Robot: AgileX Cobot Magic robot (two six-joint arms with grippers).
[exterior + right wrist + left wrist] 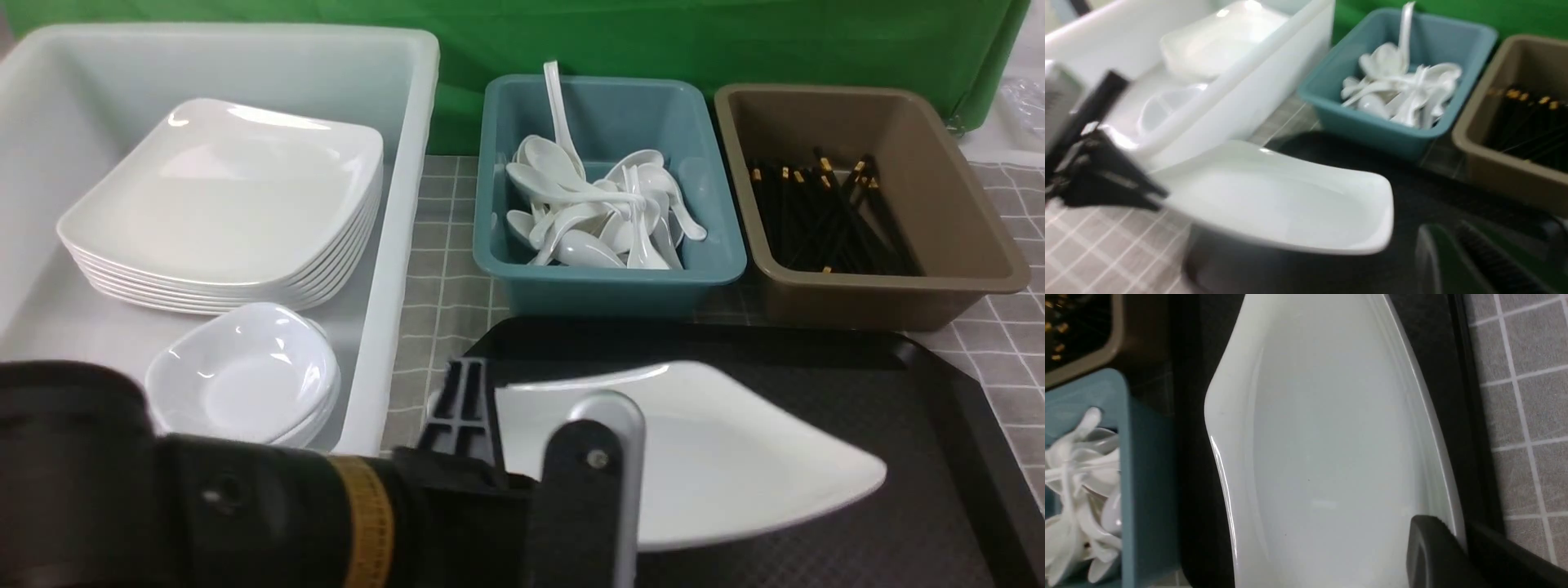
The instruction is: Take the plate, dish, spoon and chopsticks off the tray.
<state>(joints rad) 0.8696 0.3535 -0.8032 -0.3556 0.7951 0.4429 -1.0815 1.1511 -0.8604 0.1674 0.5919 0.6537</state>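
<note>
1. The left gripper point(482, 412) is clamped on the plate point(735, 465) at its left rim. The right gripper point(1457, 261) is blurred, so I cannot tell how far open it is.
2. The plate hangs tilted over the tray point(939, 392), reaching rightward from the grip.
3. Farther off, left of the grip, the plate stack point(229, 196) sits in the white bin point(400, 163), so the carry likely falls to the left arm.

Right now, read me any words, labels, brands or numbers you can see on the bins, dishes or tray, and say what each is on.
No text can be read in any view.
The yellow band on the left arm: faint marks, too blurred to read.
The plate, tray, white tub, teal bin and brown bin: no labels or numbers show.
</note>
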